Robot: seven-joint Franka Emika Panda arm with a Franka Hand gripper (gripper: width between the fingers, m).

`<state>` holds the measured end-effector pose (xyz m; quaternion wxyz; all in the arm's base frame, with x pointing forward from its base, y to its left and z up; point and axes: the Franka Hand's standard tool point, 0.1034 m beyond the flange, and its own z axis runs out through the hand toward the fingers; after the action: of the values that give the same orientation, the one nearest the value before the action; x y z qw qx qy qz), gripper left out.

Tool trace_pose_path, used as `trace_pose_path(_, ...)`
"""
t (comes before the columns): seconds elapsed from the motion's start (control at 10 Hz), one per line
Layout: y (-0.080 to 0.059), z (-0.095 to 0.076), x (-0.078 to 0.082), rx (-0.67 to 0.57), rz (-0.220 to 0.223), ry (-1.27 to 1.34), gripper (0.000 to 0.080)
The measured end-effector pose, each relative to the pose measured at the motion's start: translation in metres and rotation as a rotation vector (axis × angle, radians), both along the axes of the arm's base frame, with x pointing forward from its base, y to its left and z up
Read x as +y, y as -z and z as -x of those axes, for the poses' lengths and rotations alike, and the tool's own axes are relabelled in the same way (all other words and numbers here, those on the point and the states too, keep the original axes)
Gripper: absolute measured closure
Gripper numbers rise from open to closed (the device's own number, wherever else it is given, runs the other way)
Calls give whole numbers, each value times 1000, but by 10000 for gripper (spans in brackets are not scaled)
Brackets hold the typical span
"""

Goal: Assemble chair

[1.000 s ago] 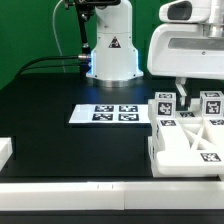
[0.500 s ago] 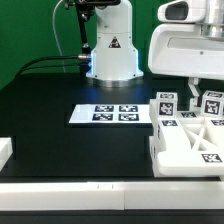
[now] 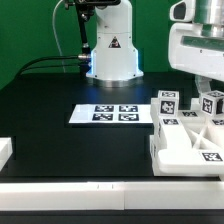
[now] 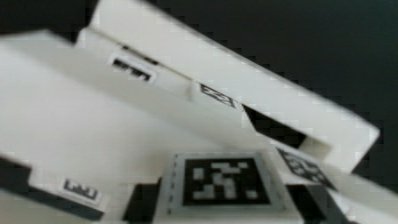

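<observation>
The chair lies largely assembled, its white parts joined, at the exterior view's right. A flat X-braced panel [image 3: 188,140] lies at the front, and a tagged block [image 3: 167,102] stands behind it. My gripper [image 3: 209,94] hangs over the far right and is shut on a second tagged block [image 3: 211,105]. In the wrist view this block [image 4: 221,182] fills the gap between my dark fingers [image 4: 164,205], tag facing the camera. Beyond it lie the panel [image 4: 71,110] and a long white piece [image 4: 214,70] with small tags.
The marker board [image 3: 104,115] lies flat mid-table. The arm's base [image 3: 110,55] stands behind it, with cables running off to the exterior view's left. A plain white edge block [image 3: 5,150] sits at the front left, and a white rail [image 3: 90,192] runs along the front edge.
My jaws have closed from wide open onto the tagged block.
</observation>
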<state>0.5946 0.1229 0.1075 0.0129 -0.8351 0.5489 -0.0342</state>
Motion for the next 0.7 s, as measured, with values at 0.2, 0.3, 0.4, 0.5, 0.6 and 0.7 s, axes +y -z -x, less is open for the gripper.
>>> trace_pose_path(0.2, 0, 0, 0, -4, -10, 105, 535)
trace_pose_path(0.3, 0, 0, 0, -5, -19, 179, 535)
trace_pose_path(0.4, 0, -1, -1, -5, -30, 251, 535)
trace_pose_path(0.5, -1, -1, -3, -2, -61, 354, 535)
trace_pose_path(0.6, -1, -2, -3, 1, -85, 459, 535)
trace_pose_path(0.7, -1, -2, -3, 3, -99, 534, 535)
